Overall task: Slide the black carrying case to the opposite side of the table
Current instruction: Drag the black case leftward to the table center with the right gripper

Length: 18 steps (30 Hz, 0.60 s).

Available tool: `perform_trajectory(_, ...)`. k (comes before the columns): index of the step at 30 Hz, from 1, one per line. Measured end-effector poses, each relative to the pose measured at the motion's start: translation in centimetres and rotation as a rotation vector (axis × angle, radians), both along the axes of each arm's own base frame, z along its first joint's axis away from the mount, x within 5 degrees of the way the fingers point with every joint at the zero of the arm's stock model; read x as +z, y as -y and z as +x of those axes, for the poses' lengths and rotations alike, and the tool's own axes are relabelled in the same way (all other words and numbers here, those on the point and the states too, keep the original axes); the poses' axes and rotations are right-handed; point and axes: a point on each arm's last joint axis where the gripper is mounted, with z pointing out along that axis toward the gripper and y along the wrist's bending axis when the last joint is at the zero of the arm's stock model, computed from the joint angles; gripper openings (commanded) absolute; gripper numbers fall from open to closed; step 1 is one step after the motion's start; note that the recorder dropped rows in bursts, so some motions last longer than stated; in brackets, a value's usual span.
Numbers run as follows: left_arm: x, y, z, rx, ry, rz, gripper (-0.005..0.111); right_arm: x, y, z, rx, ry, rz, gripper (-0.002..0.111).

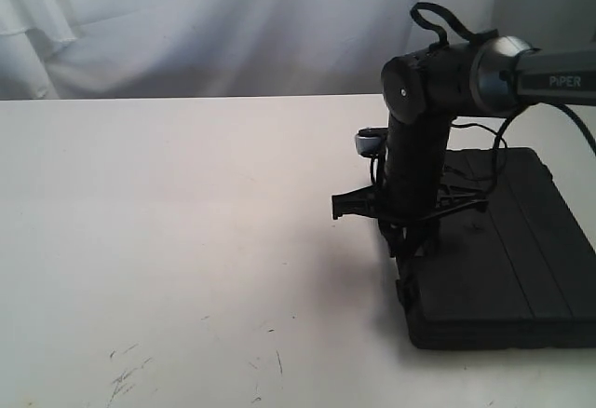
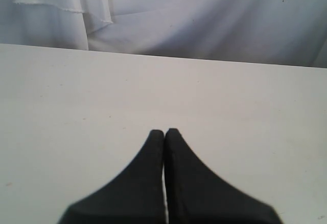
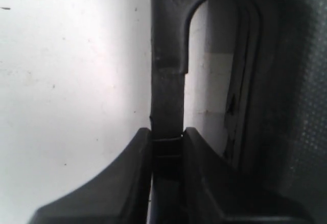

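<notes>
The white tabletop [image 1: 168, 240] carries the black carrying case [image 1: 507, 268], lying flat at the right side of the exterior view. The right end effector [image 3: 167, 134] pinches the case's handle [image 3: 167, 81]. The left end effector [image 2: 164, 132] hangs above the tabletop, its fingers pressed together on nothing.

The case [image 1: 507, 259] is black, the table [image 1: 186, 222] white with dark scratches [image 1: 124, 377].

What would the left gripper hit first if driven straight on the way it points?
The way looks free. The left gripper, shut, points across the table toward the white curtain behind its far edge. The curtain would likely come first, unless a downward tilt meets the table sooner; depth is unclear.
</notes>
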Motion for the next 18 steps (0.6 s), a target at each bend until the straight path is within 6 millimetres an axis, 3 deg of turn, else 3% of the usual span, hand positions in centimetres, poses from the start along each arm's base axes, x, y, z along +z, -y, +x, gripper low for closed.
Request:
perform_trajectory(11,0.0,0.0,0.0,0.0,0.0,0.0,0.0,0.0,-4.3,-1.9,0.035,0.024,0.115,0.0)
perform_trajectory(18,0.0,0.0,0.0,0.0,0.0,0.0,0.0,-0.1,-8.4,-2.4,0.041,0.04,0.164,0.0)
